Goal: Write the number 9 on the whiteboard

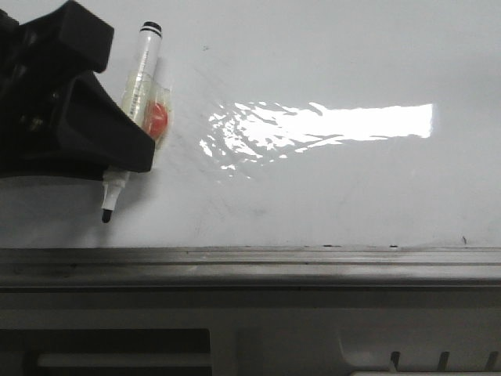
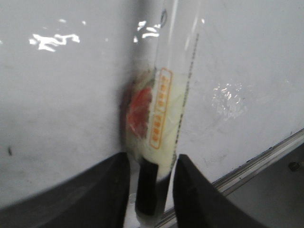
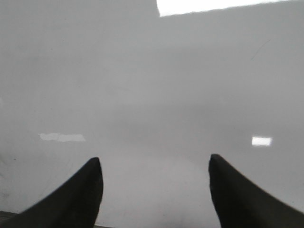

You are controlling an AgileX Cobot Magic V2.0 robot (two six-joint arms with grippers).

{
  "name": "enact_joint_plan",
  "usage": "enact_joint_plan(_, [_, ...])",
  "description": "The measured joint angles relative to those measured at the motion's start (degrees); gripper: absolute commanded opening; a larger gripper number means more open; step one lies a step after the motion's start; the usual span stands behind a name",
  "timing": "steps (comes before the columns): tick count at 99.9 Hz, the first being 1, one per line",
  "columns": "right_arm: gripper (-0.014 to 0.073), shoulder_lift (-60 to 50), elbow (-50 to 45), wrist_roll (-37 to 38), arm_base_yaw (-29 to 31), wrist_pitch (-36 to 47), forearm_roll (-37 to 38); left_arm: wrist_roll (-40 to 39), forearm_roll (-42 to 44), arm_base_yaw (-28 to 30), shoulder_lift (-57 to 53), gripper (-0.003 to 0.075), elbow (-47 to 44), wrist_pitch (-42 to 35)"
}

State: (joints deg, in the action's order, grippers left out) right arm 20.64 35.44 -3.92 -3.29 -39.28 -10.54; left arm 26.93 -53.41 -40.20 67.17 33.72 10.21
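The whiteboard (image 1: 313, 196) is glossy white with faint smudges. No number 9 shows on it in any view. My left gripper (image 1: 125, 153) is at the board's left, shut on a white marker (image 1: 139, 86) with an orange-red label. The marker's black tip (image 1: 106, 215) points toward the near rail, at or just above the board. In the left wrist view the gripper (image 2: 153, 164) clamps the marker (image 2: 164, 104) between its black fingers. My right gripper (image 3: 154, 161) is open and empty over bare board (image 3: 152, 85); it is out of the front view.
A bright glare patch (image 1: 329, 125) lies on the middle of the board. A grey metal edge rail (image 1: 250, 262) runs along the board's near side and also shows in the left wrist view (image 2: 266, 159). A grey slotted panel (image 1: 313, 345) lies below it.
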Motion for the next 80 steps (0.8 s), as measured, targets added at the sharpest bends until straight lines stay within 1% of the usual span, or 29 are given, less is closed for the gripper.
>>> enact_joint_plan(4, [0.0415, 0.0, 0.0, 0.0, 0.0, 0.2, 0.0, 0.0, 0.0, 0.0, 0.3, -0.0022, 0.0, 0.0])
enact_joint_plan(16, [0.0415, 0.0, 0.0, -0.1, 0.0, 1.0, -1.0, 0.5, -0.2, -0.1, 0.7, -0.0018, 0.1, 1.7])
enact_joint_plan(20, [0.0415, 0.0, 0.0, -1.0, -0.3, 1.0, -2.1, 1.9, -0.2, -0.1, 0.7, -0.0018, 0.1, 3.0])
enact_joint_plan(25, [0.0415, 0.0, 0.0, -3.5, -0.9, 1.0, -5.4, 5.0, -0.2, -0.1, 0.4, -0.0018, 0.1, 5.3])
enact_joint_plan(29, [0.0415, 0.0, 0.0, -7.1, -1.6, 0.8, -8.4, 8.8, -0.4, -0.1, -0.2, -0.0018, 0.0, 8.0])
enact_joint_plan(32, [0.0415, 0.0, 0.0, -10.2, -2.0, 0.5, -12.2, 12.1, -1.2, -0.1, -0.8, -0.0018, 0.0, 10.2])
enact_joint_plan(37, [0.0415, 0.3, 0.0, -16.6, -2.8, -0.8, -18.2, 19.3, -3.3, -0.1, -2.2, -0.0018, -0.1, 14.8])
enact_joint_plan(47, [0.0415, 1.9, 0.0, -31.6, -4.4, -4.9, -31.1, 37.2, -9.9, -0.1, -5.0, -0.0018, -0.1, 25.3])
enact_joint_plan(49, [0.0415, 2.5, 0.0, -33.5, -4.4, -6.1, -33.7, 40.5, -11.4, -0.1, -5.4, -0.0018, -0.1, 26.5])
enact_joint_plan(54, [0.0415, 4.3, 0.0, -40.2, -5.2, -8.7, -39.0, 47.2, -14.6, -0.1, -6.2, -0.0018, -0.1, 30.6])
enact_joint_plan(56, [0.0415, 5.1, 0.0, -41.7, -5.5, -9.5, -40.8, 49.4, -15.7, -0.1, -6.4, -0.0018, -0.1, 31.3])
enact_joint_plan(61, [0.0415, 6.9, 0.0, -46.7, -6.4, -10.7, -44.4, 53.2, -17.8, -0.1, -6.8, -0.0018, -0.1, 32.9])
enact_joint_plan(67, [0.0415, 9.0, 0.0, -50.8, -7.8, -11.0, -47.6, 55.7, -19.0, -0.1, -6.9, -0.0018, -0.1, 33.3])
enact_joint_plan(73, [0.0415, 11.5, 0.0, -54.5, -9.9, -11.1, -49.3, 57.5, -19.4, -0.1, -6.9, -0.0018, -0.1, 33.4])
enact_joint_plan(80, [0.0415, 14.6, 0.0, -56.7, -13.0, -10.9, -50.1, 58.5, -19.7, -0.1, -6.9, -0.0018, -0.1, 33.5])
